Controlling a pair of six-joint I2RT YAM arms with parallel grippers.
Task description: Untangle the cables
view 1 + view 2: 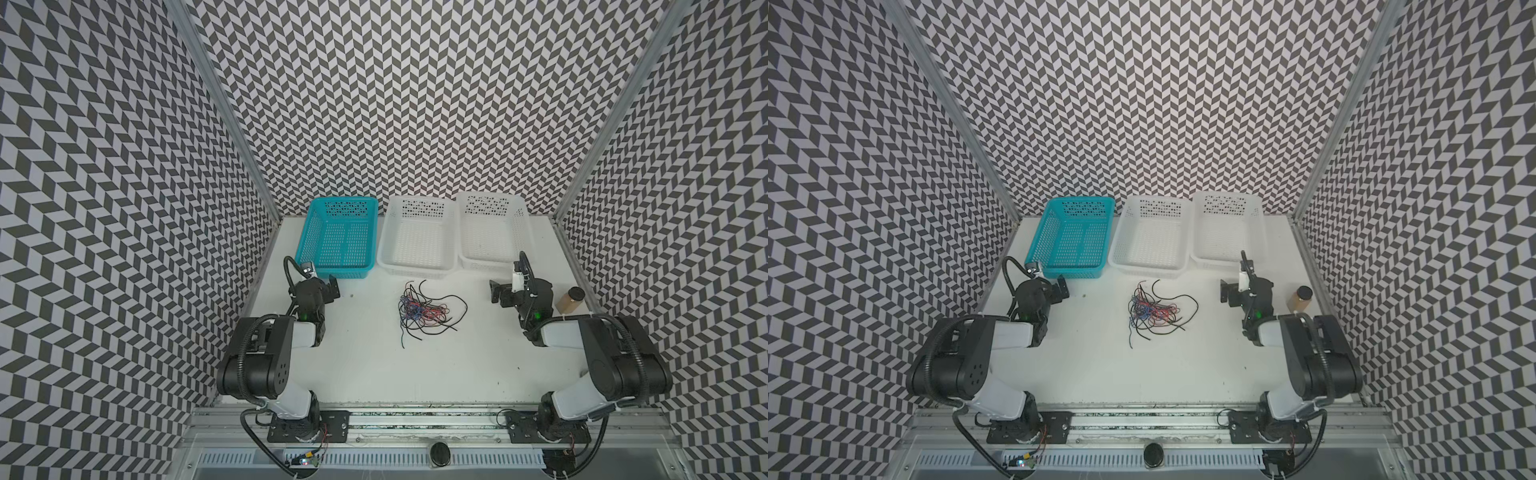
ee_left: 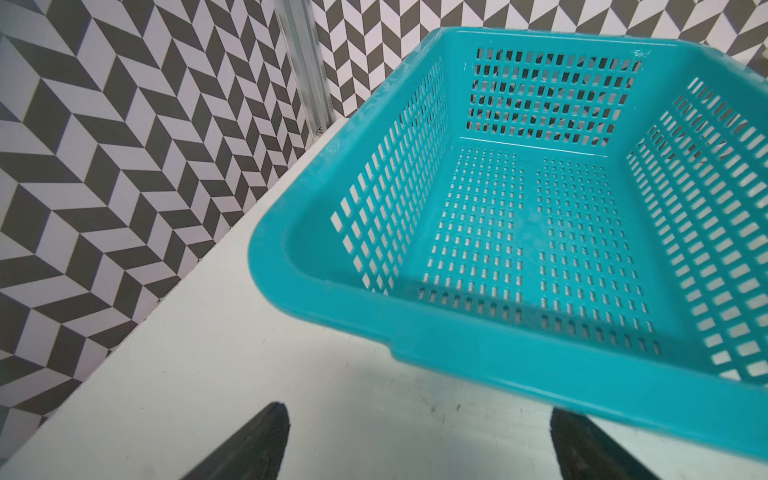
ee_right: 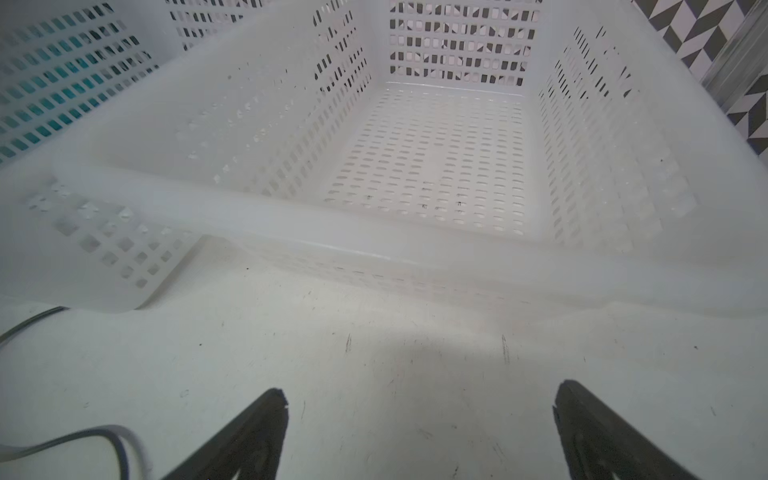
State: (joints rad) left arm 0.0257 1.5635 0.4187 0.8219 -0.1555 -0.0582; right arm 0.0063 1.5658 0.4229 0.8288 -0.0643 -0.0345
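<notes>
Cables (image 1: pixel 424 309): one tangled heap mid-table (image 1: pixel 457 374), between arms, near baskets (image 1: pixel 415 269). Left gripper (image 1: pixel 331 287), right gripper (image 1: pixel 496 293): jaws wide apart, empty, aimed at baskets. Heap inboard of both; right gripper looks nearer. No clear long axis; black tails trail toward arm bases.

- Bare bench (image 1: pixel 415 374) lies open on the near side of the cables (image 1: pixel 424 309) and on both their flanks.
- Behind them a teal basket (image 1: pixel 345 272), a middle white basket (image 1: pixel 415 269) and a right white basket (image 1: pixel 486 262) block the far edge.
- The left end effector (image 2: pixel 415 415) sits close to the teal basket's near rim; the right end effector (image 3: pixel 419 395) has bare bench before the right white basket.
- A brown jar (image 1: pixel 571 300) stands by the right wall.
</notes>
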